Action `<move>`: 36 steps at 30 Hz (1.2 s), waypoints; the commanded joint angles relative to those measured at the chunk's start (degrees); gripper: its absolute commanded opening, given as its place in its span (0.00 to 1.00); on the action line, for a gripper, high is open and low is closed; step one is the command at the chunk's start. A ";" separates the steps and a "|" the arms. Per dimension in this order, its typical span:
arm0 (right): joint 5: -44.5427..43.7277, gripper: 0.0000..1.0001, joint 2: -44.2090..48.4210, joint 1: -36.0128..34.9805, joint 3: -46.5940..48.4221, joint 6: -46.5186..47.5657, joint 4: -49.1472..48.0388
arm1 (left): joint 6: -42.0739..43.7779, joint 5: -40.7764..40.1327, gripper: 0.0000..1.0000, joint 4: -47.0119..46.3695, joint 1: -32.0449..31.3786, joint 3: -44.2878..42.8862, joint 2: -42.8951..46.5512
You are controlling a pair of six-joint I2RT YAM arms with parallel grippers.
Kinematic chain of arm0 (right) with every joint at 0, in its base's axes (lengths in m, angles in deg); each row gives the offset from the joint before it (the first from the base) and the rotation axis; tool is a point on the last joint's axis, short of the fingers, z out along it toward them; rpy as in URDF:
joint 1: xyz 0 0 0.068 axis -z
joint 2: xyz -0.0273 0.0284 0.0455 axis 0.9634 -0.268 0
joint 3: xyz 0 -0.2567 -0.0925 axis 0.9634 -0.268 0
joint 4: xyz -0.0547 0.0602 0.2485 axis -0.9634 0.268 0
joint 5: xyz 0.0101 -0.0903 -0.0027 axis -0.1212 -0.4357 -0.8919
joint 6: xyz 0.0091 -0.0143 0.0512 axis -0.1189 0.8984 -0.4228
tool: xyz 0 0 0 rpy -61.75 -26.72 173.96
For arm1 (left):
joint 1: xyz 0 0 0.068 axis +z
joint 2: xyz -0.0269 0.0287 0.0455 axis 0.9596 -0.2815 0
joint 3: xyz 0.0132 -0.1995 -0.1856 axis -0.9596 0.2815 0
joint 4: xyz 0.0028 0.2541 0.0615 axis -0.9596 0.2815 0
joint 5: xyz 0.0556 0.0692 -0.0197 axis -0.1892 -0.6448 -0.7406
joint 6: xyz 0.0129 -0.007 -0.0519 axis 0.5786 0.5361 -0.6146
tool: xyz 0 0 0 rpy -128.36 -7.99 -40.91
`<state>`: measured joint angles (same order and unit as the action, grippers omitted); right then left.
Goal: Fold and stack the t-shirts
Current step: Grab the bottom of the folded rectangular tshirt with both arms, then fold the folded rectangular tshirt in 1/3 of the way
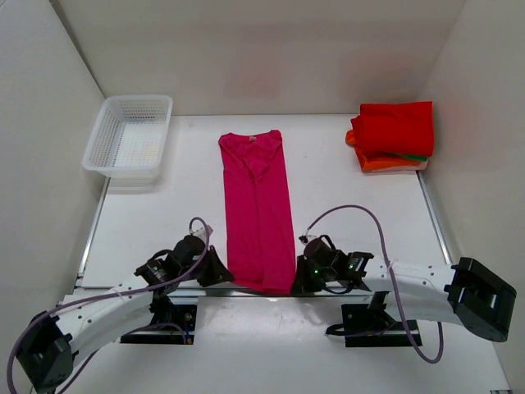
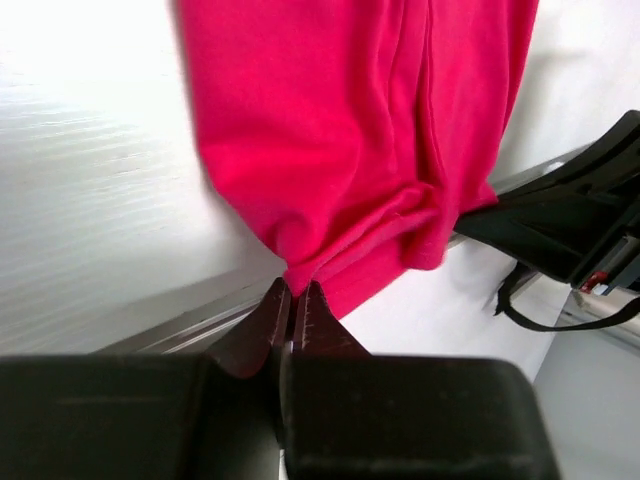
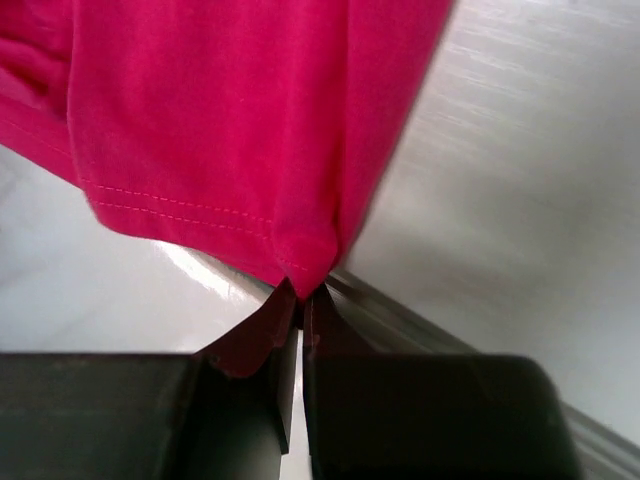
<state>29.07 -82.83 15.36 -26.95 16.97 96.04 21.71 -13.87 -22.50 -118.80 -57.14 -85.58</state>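
Note:
A magenta-pink t-shirt [image 1: 257,209] lies folded lengthwise into a long strip down the middle of the table, collar at the far end. My left gripper [image 1: 221,275] is shut on its near left hem corner [image 2: 300,275]. My right gripper [image 1: 297,279] is shut on the near right hem corner [image 3: 305,268]. Both corners sit at the table's near edge. At the far right, a folded bright red t-shirt [image 1: 395,129] lies on top of an orange one [image 1: 385,162], with a thin green edge [image 1: 410,154] showing between them.
A white mesh basket [image 1: 130,136] stands at the far left of the table. White walls close the table in on three sides. A metal rail [image 3: 480,350] runs along the near edge, with the arm bases just below it.

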 commanded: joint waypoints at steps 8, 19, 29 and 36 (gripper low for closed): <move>18.37 0.00 -5.78 21.19 20.88 24.20 14.08 | 11.25 8.73 0.00 5.68 15.06 -14.94 -10.75; 21.63 0.00 -28.53 32.19 47.71 38.11 21.74 | 18.81 13.84 0.00 1.73 25.36 -37.53 -36.42; 23.04 0.00 -45.41 36.24 65.03 43.21 25.52 | 21.19 13.66 0.00 0.67 30.64 -46.95 -49.52; 23.13 0.00 -53.59 37.12 73.64 45.41 26.06 | 19.96 11.91 0.00 -6.09 32.22 -43.96 -52.69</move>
<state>51.38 -134.92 51.97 42.78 60.10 121.94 41.50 -1.57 -24.08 -87.21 -101.75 -138.61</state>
